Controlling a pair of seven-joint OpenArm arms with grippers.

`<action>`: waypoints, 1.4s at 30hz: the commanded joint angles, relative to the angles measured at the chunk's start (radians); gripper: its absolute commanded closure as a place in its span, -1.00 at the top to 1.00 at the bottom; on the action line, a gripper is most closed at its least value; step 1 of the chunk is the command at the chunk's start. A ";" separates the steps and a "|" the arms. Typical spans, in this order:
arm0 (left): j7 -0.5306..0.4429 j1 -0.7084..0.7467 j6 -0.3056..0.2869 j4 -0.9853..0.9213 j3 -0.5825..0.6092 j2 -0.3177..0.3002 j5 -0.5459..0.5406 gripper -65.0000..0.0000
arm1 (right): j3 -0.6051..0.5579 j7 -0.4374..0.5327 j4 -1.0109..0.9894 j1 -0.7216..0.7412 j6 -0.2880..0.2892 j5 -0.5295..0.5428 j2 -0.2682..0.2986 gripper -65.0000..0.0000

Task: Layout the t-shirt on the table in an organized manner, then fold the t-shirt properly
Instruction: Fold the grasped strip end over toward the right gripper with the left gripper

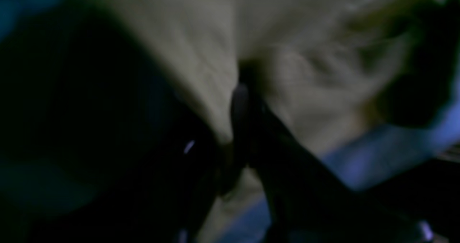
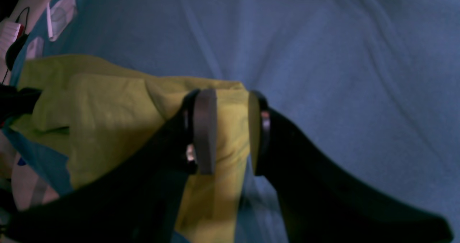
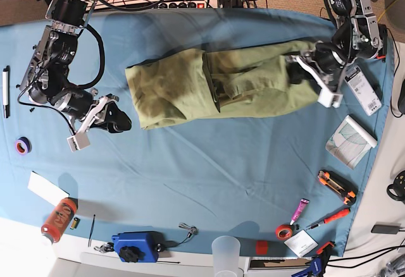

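Looking down, I see the soft olive-green t-shirt (image 3: 215,87) lying long across the blue cloth counter (image 3: 209,182). My left end effector (image 1: 239,102) pinches one end of it. My right end effector (image 2: 231,131), spread and empty, sits just beside the other end.

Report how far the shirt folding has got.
Done: the t-shirt lies stretched across the table, partly doubled over itself, lumpy in the middle. In hand: the left hand is shut on cloth at one end; the right hand is open, just off the other end, holding nothing. Left: smoothing it flat and making proper folds.
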 commanded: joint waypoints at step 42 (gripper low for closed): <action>-0.233 -0.385 0.037 -0.135 0.752 0.276 0.383 -1.00 | 0.005 0.184 0.017 0.014 -0.067 -0.453 -0.066 -0.51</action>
